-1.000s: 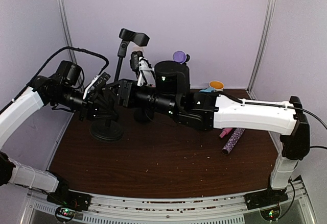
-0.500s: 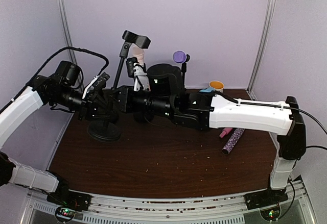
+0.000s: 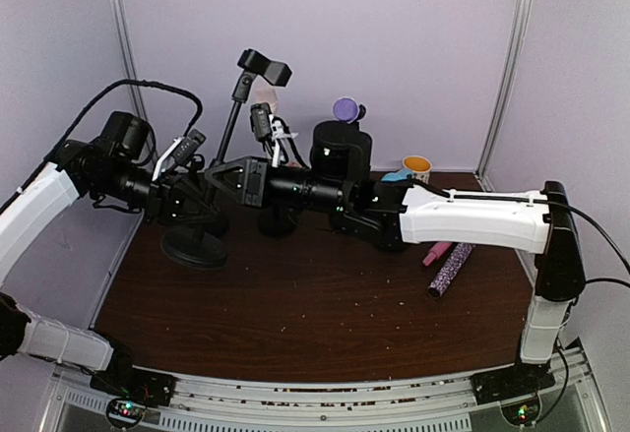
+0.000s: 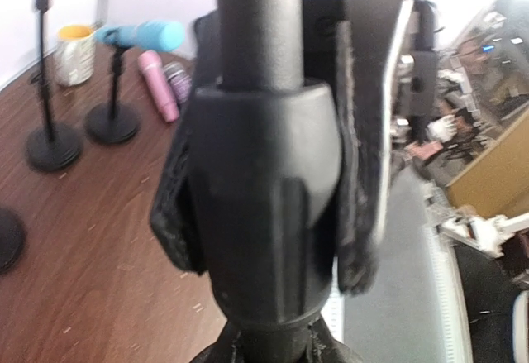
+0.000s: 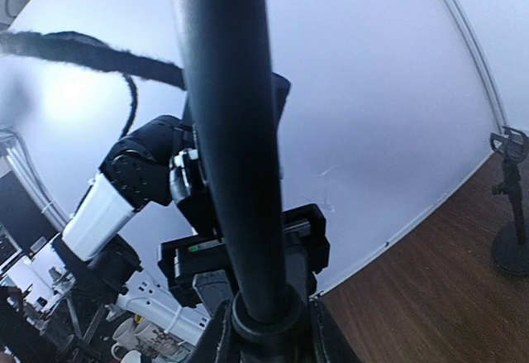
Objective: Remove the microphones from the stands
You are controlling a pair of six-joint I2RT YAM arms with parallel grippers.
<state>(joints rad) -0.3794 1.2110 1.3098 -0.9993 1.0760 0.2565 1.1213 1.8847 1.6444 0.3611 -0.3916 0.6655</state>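
Observation:
The tall black microphone stand (image 3: 228, 122) leans to the right, and its round base (image 3: 195, 248) is in the air above the table at the left. Its top carries a black clip head (image 3: 264, 66); I cannot tell whether a microphone sits in it. My left gripper (image 3: 202, 199) is shut on the stand's thick lower collar (image 4: 264, 214), one finger (image 4: 364, 173) on each side. My right gripper (image 3: 224, 178) is shut on the pole (image 5: 231, 131) just above it, and the pole rises from between its fingers (image 5: 216, 338).
A purple microphone (image 3: 345, 109) and a blue one (image 3: 399, 173) sit on small stands at the back. A yellow cup (image 3: 417, 164) stands beside them. A pink microphone (image 3: 433, 255) and a glittery purple one (image 3: 451, 268) lie at the right. Another stand base (image 3: 279, 223) sits behind the grippers.
The stand has tilted and shifted slightly left, its top now a little higher and further right. Both arms moved with it, and my right gripper has now closed on the pole.

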